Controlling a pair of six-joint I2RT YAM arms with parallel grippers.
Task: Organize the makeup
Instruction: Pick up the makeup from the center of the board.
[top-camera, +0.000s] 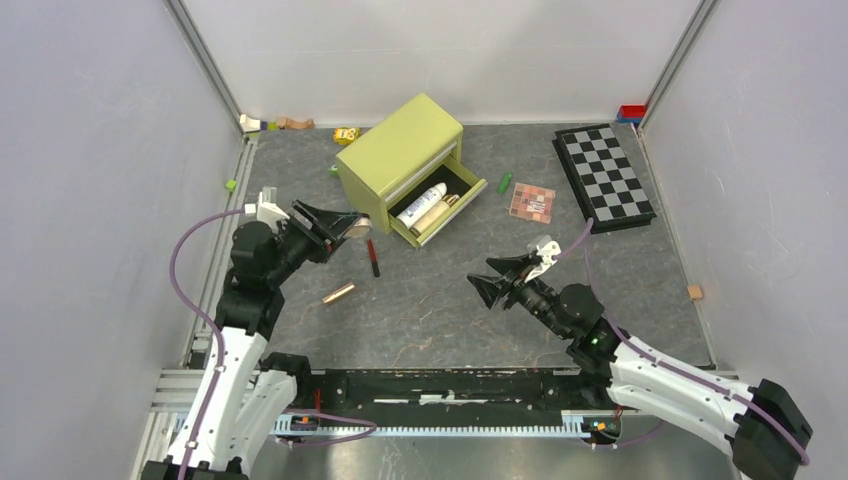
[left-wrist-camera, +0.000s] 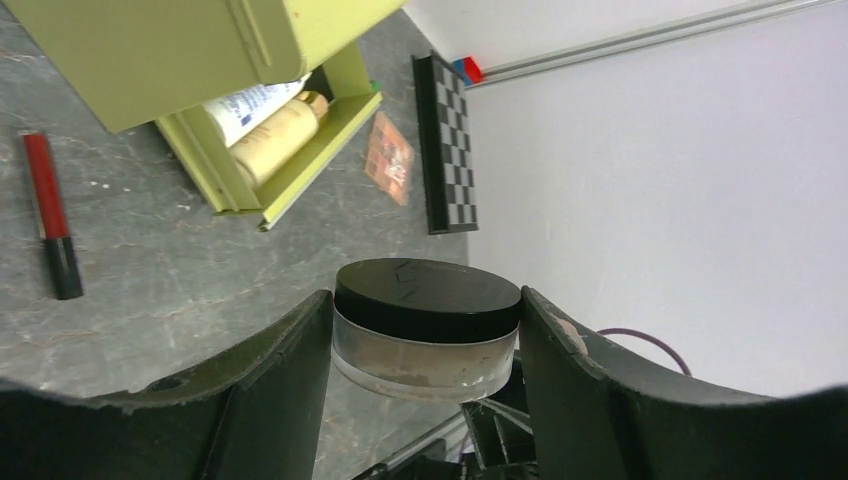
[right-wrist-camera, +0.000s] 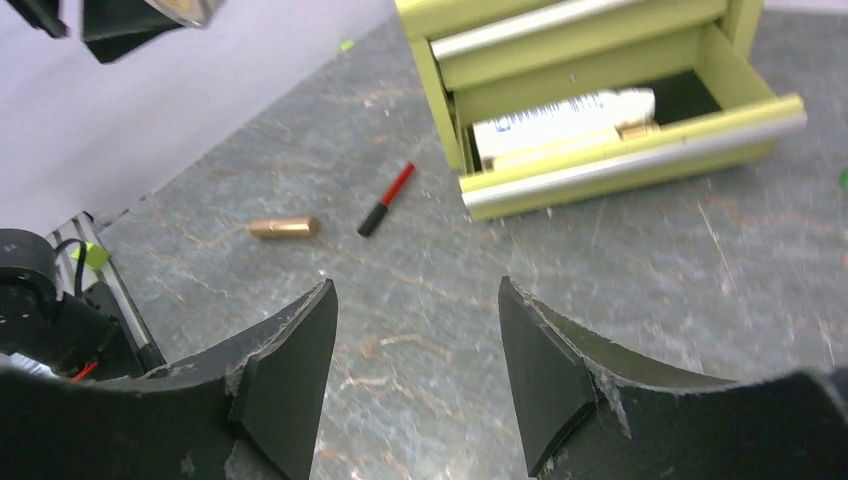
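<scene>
left gripper (left-wrist-camera: 424, 345): clenched on powder jar (left-wrist-camera: 427, 298), left of drawer box (top-camera: 400, 150)
powder jar: likely rigid, light, slick lid; grip sides
right gripper (right-wrist-camera: 415, 340): released, empty

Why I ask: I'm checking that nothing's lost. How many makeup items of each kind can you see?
Bottles in the drawer: 2 (white bottle, tan bottle)
Powder jar, held in the left hand: 1
Red-black pencil: 1
Rose-gold tube: 1
Green stick: 1
Eyeshadow palette: 1
Total: 7
</scene>
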